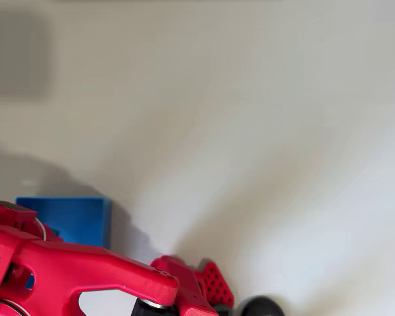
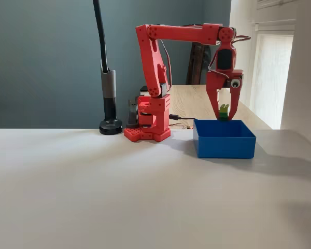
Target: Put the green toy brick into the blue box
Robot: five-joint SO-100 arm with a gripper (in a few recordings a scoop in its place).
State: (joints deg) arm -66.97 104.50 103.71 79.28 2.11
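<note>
The red plastic arm reaches out from its base and bends its wrist straight down, so the red two-finger end effector [image 2: 224, 113] hangs directly over the square, bright blue plastic box with low walls [image 2: 224, 146]. Pinched between the fingertips is the tiny studded brick, lime-green on top and darker green beneath [image 2: 224, 111]; the fingers are closed on it from either side. It sits just above the box's rim, at the far wall as the fixed view shows it, not yet inside. I judge the hold is kept vertical so the brick falls cleanly onto the flat blue floor below the end effector once the fingers part, and the low walls leave plenty of room for that.

In the overhead view a corner of the blue box [image 1: 76, 217] peeks out from under the red arm, which hides most of it from above.

The box rests on the pale desk [image 2: 119, 197], close beside the arm's base, presumably to keep it within easy reach. Beside the base stands a black lamp-like post on a round foot [image 2: 110, 104].

I can read no brand, label or writing anywhere.
</note>
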